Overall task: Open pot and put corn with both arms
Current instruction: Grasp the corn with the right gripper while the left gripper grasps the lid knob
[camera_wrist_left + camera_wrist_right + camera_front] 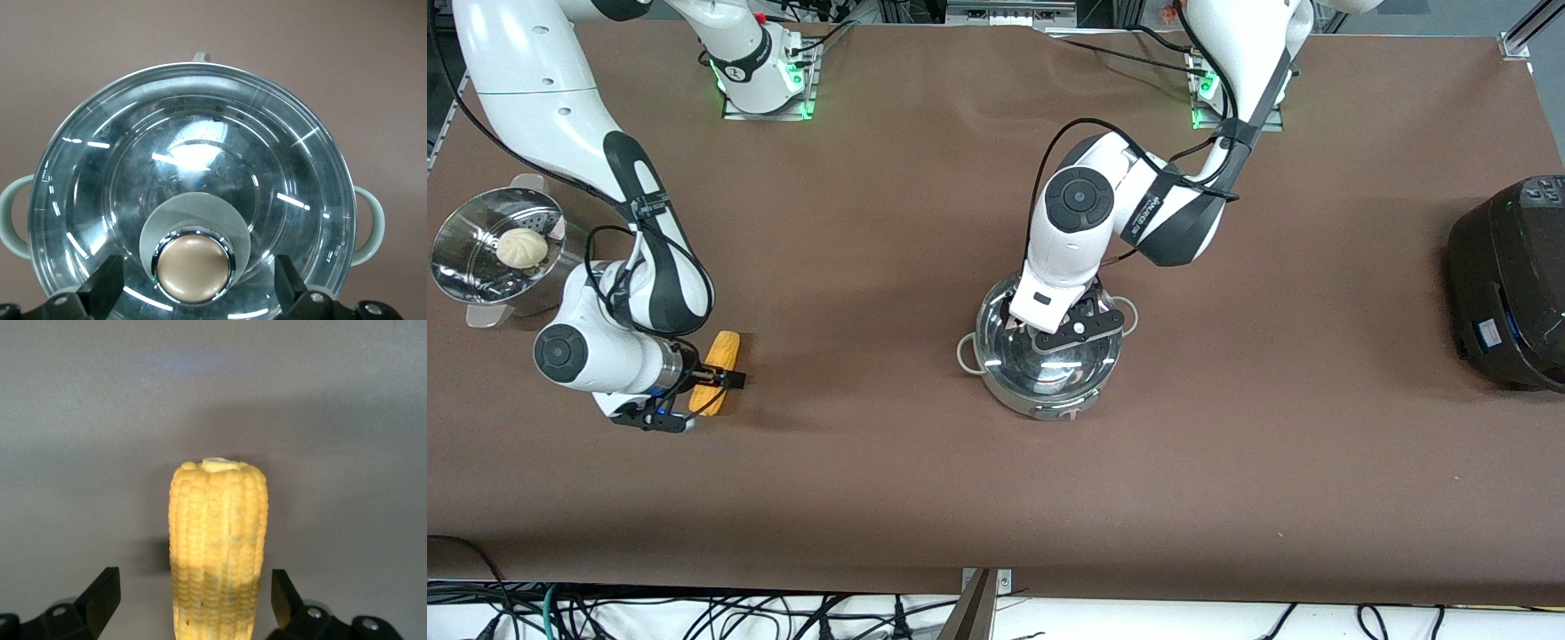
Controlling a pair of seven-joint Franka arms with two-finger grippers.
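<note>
Front view: pot (1049, 364) mid-table, corn (718, 382) beside steamer (480, 267).

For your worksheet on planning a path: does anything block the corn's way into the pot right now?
Yes. The glass lid is on the pot, closing its opening. The left gripper sits with jaws open around the lid's knob; the right gripper straddles the corn, open.

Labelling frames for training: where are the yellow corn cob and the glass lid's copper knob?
Yellow corn cob (219, 540): right wrist view, middle of kernels.
Copper knob (193, 267): left wrist view, knob's top.
</note>
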